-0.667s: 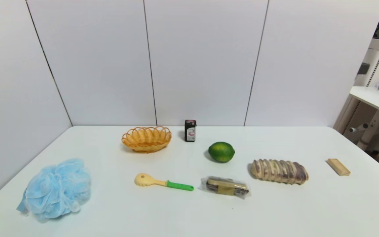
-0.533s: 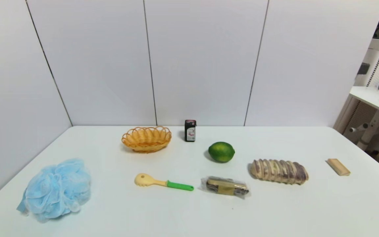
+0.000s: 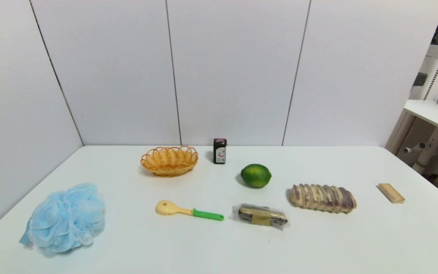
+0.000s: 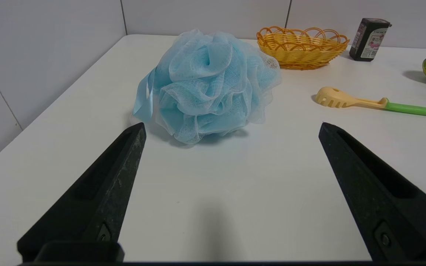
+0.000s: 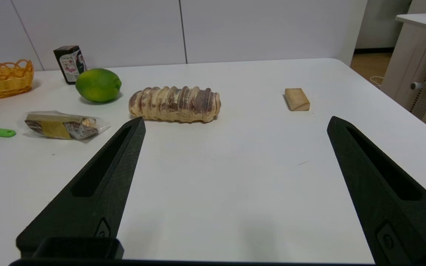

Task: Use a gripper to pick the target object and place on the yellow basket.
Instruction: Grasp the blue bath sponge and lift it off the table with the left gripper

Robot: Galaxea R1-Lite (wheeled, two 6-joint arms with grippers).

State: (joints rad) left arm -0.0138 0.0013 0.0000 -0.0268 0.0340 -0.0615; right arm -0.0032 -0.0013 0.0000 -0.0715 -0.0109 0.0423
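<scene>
Target object: a fluffy light-blue mesh bath puff (image 3: 65,218) is seen resting on the desk (image 3: 219,251) near its left edge, toward the front-left corner; a ribbon loop hangs at its side.
Yellow basket: the small woven basket (image 3: 169,160) is set near the back edge of the desk, left of centre, well apart from the puff, with nothing visible inside.
Left end effector: the left end effector (image 4: 231,127) is held low over the desk in front of the puff, its two black fingers (image 4: 102,199) spread wide, nothing gripped and the puff not touched.
Right end effector: the right end effector (image 5: 235,123) is held low over the right half of the desk, fingers (image 5: 98,192) spread wide, nothing between them.
Back edge: a small dark carton (image 3: 219,150) is stood upright just right of the basket.
Centre: a green lime (image 3: 256,175) is placed right of the carton; a cream spoon with a green handle (image 3: 188,210) and a wrapped snack (image 3: 261,216) lie nearer the front.
Right side: a ridged brown-and-cream loaf (image 3: 322,198) lies right of the snack; a wooden block (image 3: 391,193) is found near the right edge.
</scene>
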